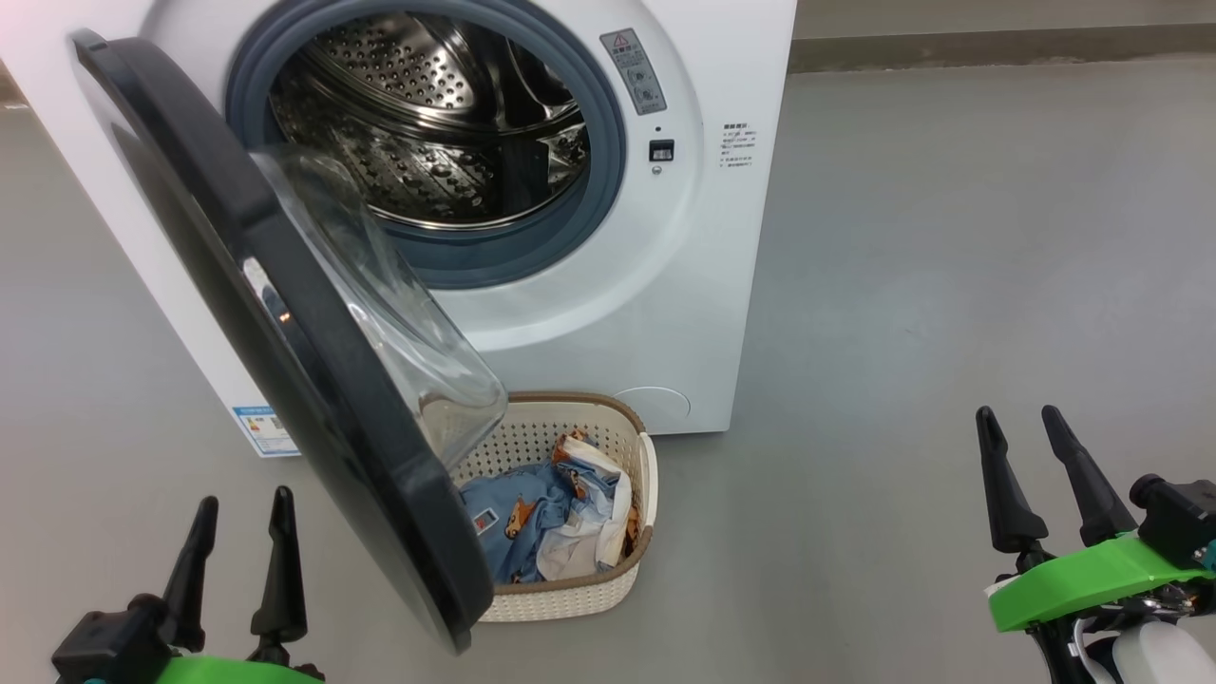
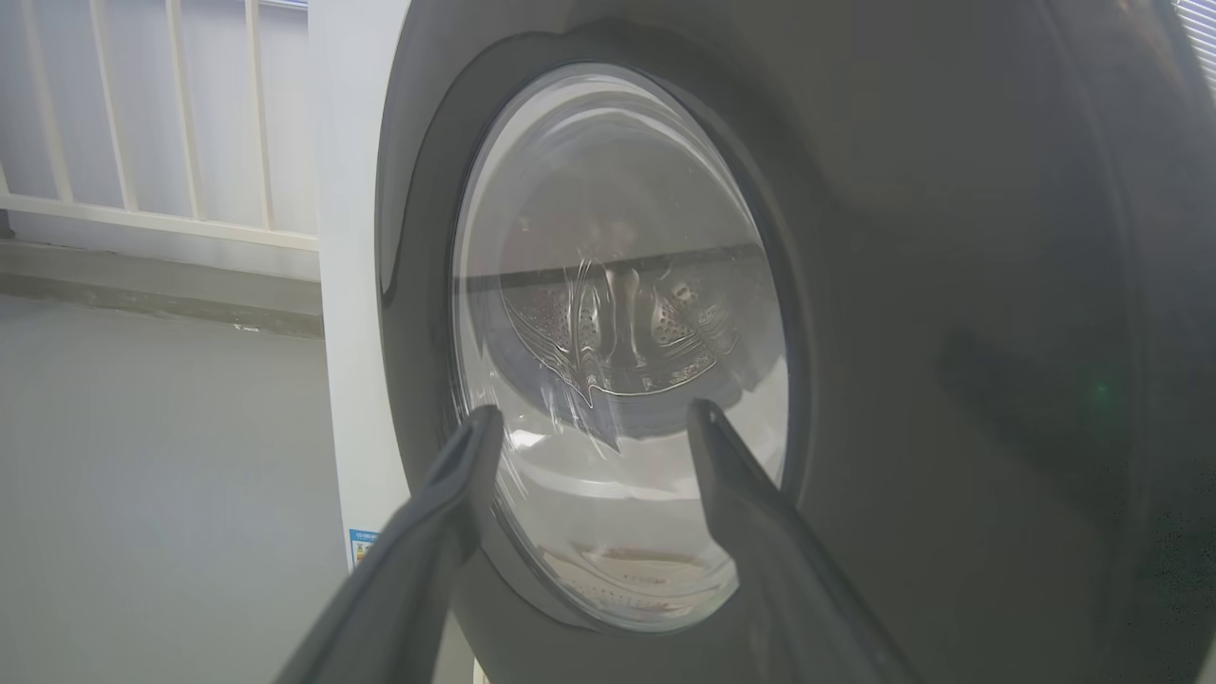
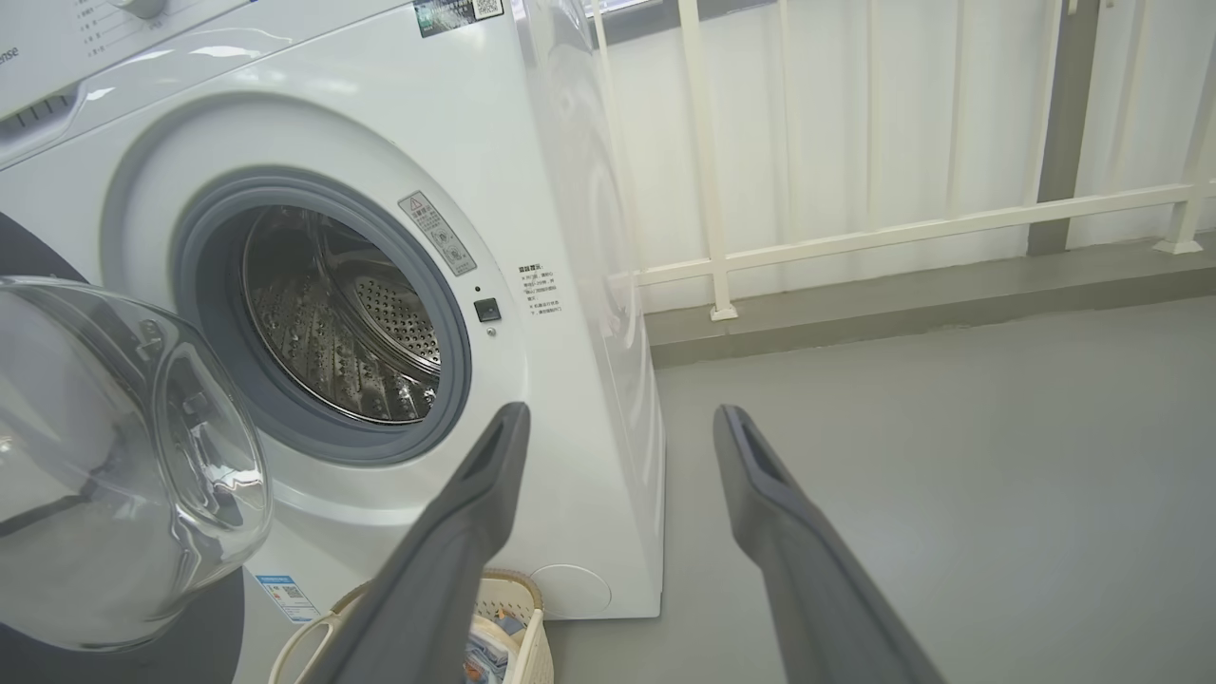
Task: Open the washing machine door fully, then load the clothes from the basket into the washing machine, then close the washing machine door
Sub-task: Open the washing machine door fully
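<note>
Washing machine [image 1: 608, 313]: one counted. Door [image 1: 285, 313]: one, single glass bowl. Drum [image 1: 427, 123]: one. Basket [image 1: 570, 598]: one. Clothes [image 1: 541, 513]: one heap (separate pieces could not be counted; blue printed cloth and white cloth showed, so two at least). Tools were two, left tool [image 1: 245, 496] and right tool [image 1: 1018, 410], two dark fingers each. Stickers on machine front: at least three, blue label [image 1: 261, 429], warning strip [image 1: 634, 71] and dark sticker with a QR code.

The washing machine [image 1: 617, 323] is white, its gasket [image 1: 606, 161] grey, its drum [image 1: 408, 104] perforated steel. The washing machine door [image 1: 323, 380] is black. The basket [image 1: 570, 598] is cream, perforated, brown-rimmed. The clothes [image 1: 527, 518] are light blue with orange-brown prints.
</note>
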Controlling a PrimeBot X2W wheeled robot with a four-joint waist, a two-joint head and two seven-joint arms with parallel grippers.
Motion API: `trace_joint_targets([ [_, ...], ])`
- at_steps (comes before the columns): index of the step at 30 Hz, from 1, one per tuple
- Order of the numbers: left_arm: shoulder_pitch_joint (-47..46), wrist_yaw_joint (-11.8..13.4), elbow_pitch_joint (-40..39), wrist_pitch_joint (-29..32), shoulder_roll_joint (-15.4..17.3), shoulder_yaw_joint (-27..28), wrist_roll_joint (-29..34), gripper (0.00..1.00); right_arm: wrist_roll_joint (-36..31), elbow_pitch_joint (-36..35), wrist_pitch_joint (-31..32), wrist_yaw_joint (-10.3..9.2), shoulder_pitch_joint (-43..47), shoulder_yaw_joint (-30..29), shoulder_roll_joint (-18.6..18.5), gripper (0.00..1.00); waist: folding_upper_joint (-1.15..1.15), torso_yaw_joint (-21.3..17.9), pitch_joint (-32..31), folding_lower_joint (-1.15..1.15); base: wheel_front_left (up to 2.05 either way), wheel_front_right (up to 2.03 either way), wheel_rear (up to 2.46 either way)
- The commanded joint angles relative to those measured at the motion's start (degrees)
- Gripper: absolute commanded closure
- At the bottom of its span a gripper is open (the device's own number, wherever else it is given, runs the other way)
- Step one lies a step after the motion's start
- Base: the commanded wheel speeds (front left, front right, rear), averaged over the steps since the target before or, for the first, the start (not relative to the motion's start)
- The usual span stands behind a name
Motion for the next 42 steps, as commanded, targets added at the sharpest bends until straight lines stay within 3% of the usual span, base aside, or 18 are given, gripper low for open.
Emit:
trace_joint_targets([
  [1,-1.3,0.0,-1.7,-0.4,1.1,1.8,0.1,0.0,-1.3,-1.0,-0.7,0.44,-0.5,0.8,-0.6,0.0,0.0,-0.1,0.1,0.0,0.0,0.0,0.0],
  [14,-1.5,0.0,-1.7,-0.4,1.4,1.4,0.0,0.0,-6.9,0.4,-0.7,0.44,-0.6,-0.9,0.6,0.0,0.0,-0.2,0.1,0.0,0.0,0.0,0.0],
  [42,-2.0,0.0,-1.2,-0.4,1.4,1.2,-0.1,0.0,-6.4,3.0,-0.7,0.44,-1.6,-0.7,0.8,0.0,0.0,0.1,-0.3,0.0,0.0,0.0,0.0],
])
